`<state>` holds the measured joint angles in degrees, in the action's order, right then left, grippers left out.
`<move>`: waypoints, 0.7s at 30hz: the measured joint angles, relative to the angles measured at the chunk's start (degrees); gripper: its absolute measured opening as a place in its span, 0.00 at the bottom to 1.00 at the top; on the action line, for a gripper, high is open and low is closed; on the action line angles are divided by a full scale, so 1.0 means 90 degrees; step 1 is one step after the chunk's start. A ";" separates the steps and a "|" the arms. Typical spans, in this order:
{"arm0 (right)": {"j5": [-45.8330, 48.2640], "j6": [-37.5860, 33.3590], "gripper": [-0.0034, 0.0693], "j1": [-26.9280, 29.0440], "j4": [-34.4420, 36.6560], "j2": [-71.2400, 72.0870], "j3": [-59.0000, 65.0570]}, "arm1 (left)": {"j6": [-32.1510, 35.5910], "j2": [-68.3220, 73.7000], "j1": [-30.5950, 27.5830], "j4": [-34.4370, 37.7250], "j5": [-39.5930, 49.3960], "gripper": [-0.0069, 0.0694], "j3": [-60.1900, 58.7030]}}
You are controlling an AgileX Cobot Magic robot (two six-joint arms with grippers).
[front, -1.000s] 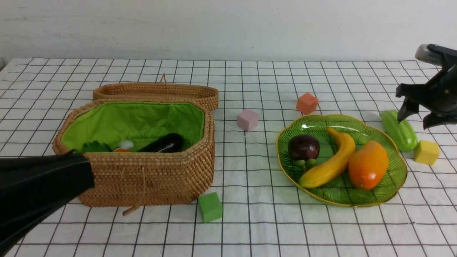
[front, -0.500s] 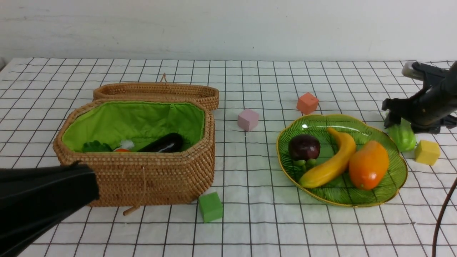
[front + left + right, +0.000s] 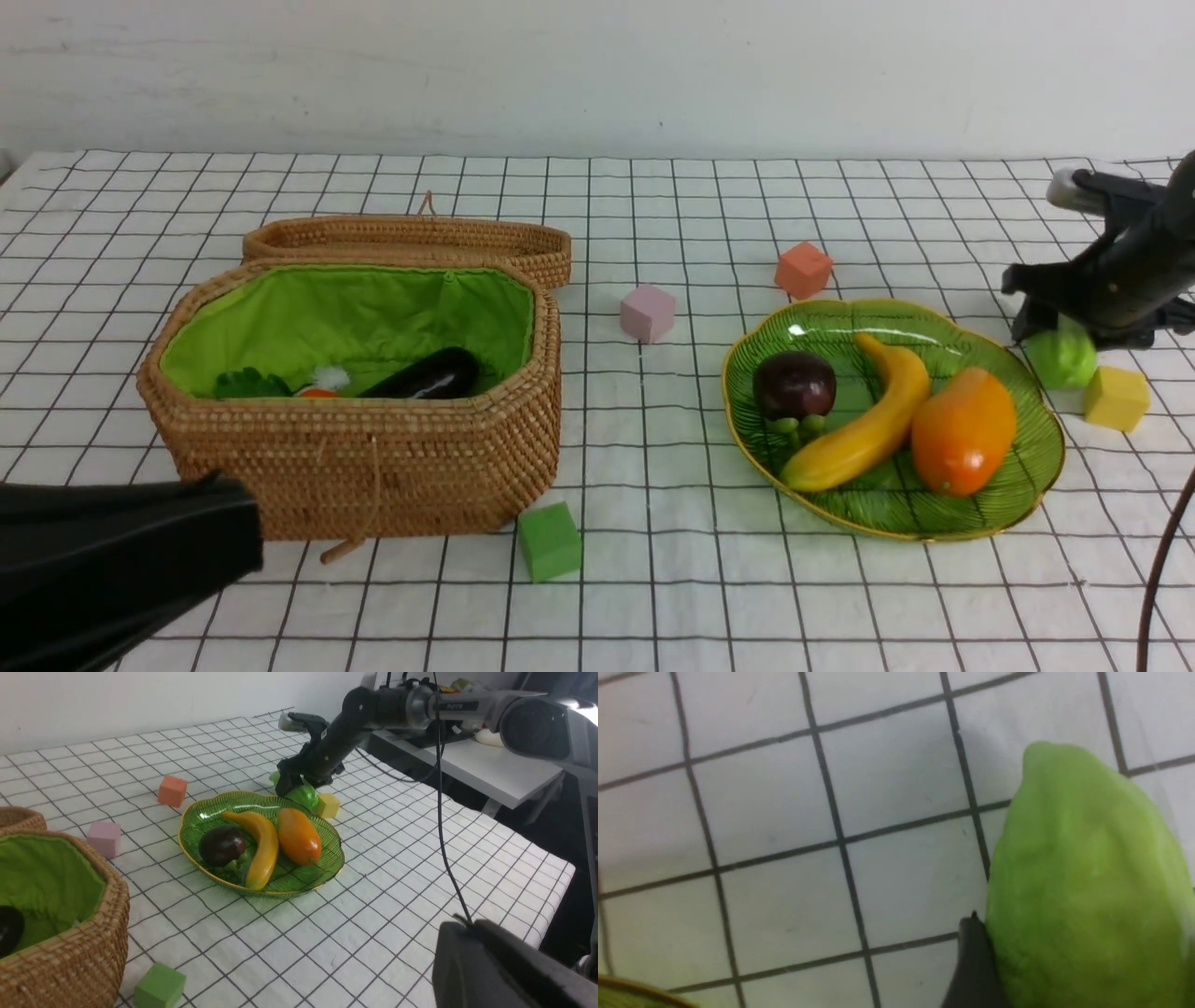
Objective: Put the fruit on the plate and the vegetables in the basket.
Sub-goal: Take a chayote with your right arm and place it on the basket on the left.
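Jaws of the right gripper (image 3: pixel 1060 327) stand wide astride the light green gourd (image 3: pixel 1062 359), one finger (image 3: pixel 971 961) against its flank; whether they have truly clamped it cannot be told; the gourd lies on the cloth just beside the plate (image 3: pixel 896 509), between its right rim and a yellow cube (image 3: pixel 1116 398); on the plate rest the mango (image 3: pixel 963 442), banana (image 3: pixel 868 431) and mangosteen (image 3: pixel 794 384); well to the plate's left the basket (image 3: pixel 392 467) stands open, eggplant (image 3: pixel 429 375) and carrot (image 3: pixel 317 392) inside; nearer the camera, the left gripper (image 3: pixel 140 560) waits closed. A glossy, ridged skin pinched off-centre could squirt free, likely knocking the cube or the plate's rim; a drop during the long carry over the plate might scatter the fruit. Beneath it all, a white tablecloth (image 3: pixel 653 616) ruled in black squares; behind the plate, a plain white wall (image 3: pixel 597 75).
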<state>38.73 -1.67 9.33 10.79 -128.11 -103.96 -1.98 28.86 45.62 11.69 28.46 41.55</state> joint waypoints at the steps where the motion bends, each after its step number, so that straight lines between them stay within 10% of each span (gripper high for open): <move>1: 0.0181 0.0000 0.69 0.0000 0.0031 0.0195 -0.0109 | 0.0000 0.0000 0.0000 -0.0006 0.0062 0.07 0.0000; 10: 0.1501 -0.1663 0.69 -0.1012 0.1862 0.2105 -0.0429 | -0.0336 0.0000 0.0000 -0.0969 0.0244 0.07 0.0000; 21: 0.0312 -0.5385 0.69 -0.4189 0.5274 0.1663 -0.0429 | -0.3754 0.0000 0.0000 -0.4596 0.1051 0.07 0.0000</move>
<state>41.54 -50.14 -28.37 58.25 -113.14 -107.82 -35.76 28.86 45.62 -29.67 37.92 41.55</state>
